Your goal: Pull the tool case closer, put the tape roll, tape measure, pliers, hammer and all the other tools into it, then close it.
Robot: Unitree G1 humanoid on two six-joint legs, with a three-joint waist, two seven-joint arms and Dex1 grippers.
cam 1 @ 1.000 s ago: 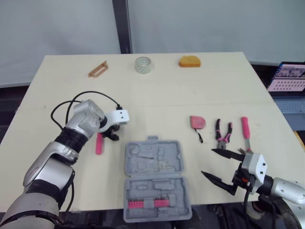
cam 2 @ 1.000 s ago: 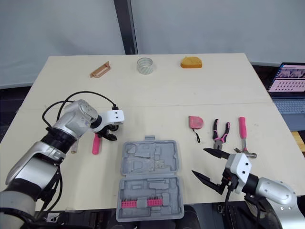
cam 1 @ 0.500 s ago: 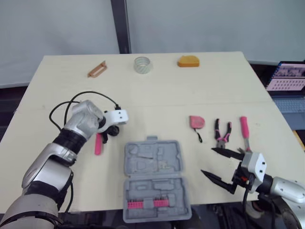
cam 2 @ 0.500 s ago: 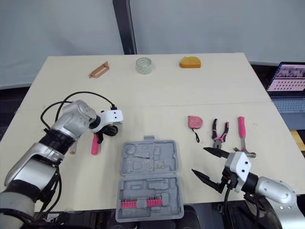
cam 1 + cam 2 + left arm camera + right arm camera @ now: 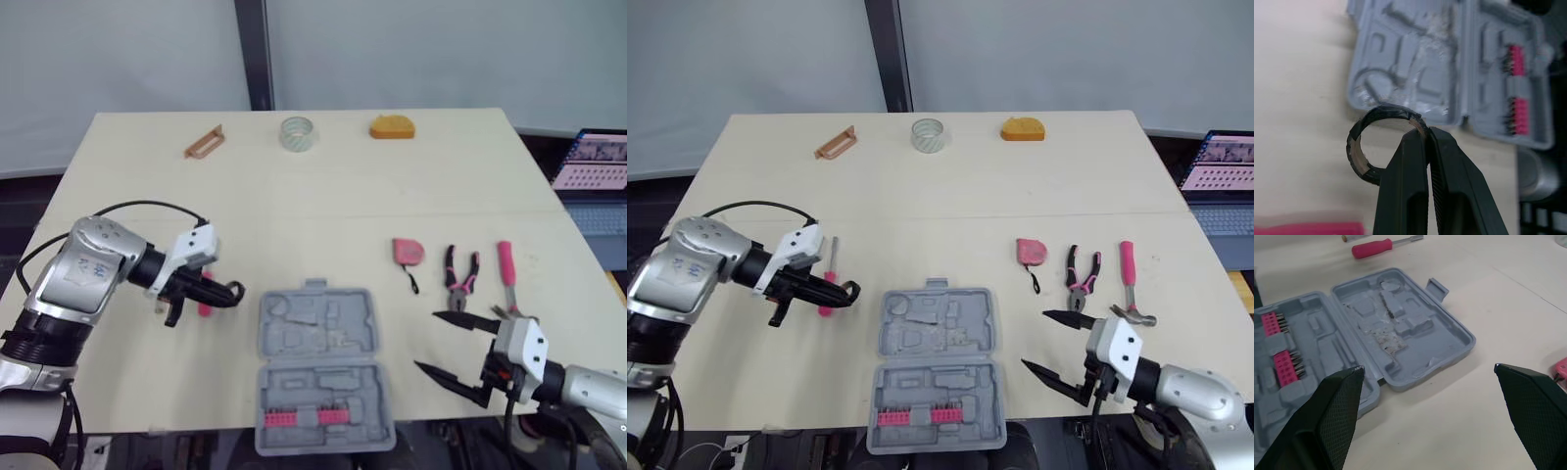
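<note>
Black tape roll [image 5: 1388,111]: lifted off the bench [image 5: 323,196] since a moment ago, clamped by its wall in the left claw [image 5: 1426,134].
Meaning: one tool in hand; the open tool case [image 5: 318,338] lies just ahead of that claw.
Screwdriver [image 5: 1374,247]: on the bench beneath the left claw.
Right claw [image 5: 426,340]: fingers wide apart, empty; case just to its left.
Obstacles: the open case ahead of the left claw; tape measure [image 5: 406,252], pliers [image 5: 458,286], hammer [image 5: 505,262] wait beyond the right claw.
</note>
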